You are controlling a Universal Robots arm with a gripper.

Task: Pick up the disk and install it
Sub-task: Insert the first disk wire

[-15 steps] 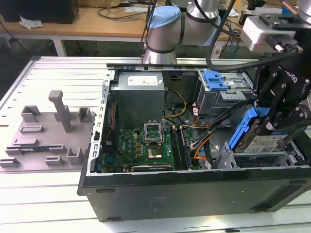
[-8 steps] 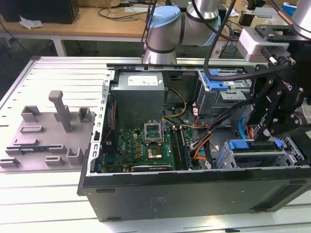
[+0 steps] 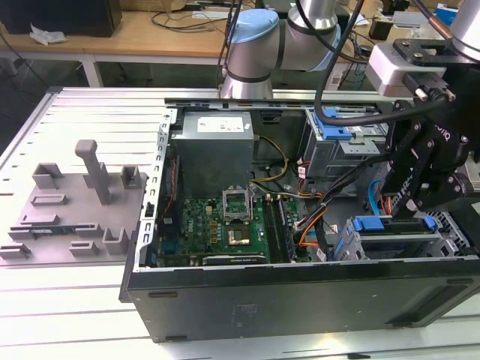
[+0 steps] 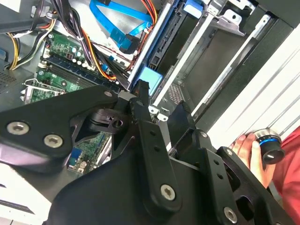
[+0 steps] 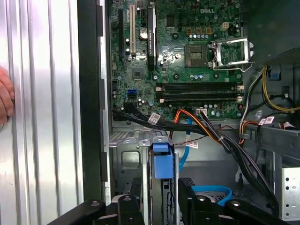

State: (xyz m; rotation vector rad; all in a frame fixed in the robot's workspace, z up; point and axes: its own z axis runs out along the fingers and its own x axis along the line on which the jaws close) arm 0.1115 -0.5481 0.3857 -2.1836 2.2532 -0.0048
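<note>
Though I cannot tell whether my claw (image 3: 411, 216) clamps it, the disk (image 5: 162, 159) stands on edge in the drive cage (image 5: 124, 161) just below.

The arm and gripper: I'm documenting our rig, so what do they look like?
The arm is silver-grey with pale blue joint caps and black cables draped along it. The gripper is black, built of angular links with silver screws and white lettering.
</note>
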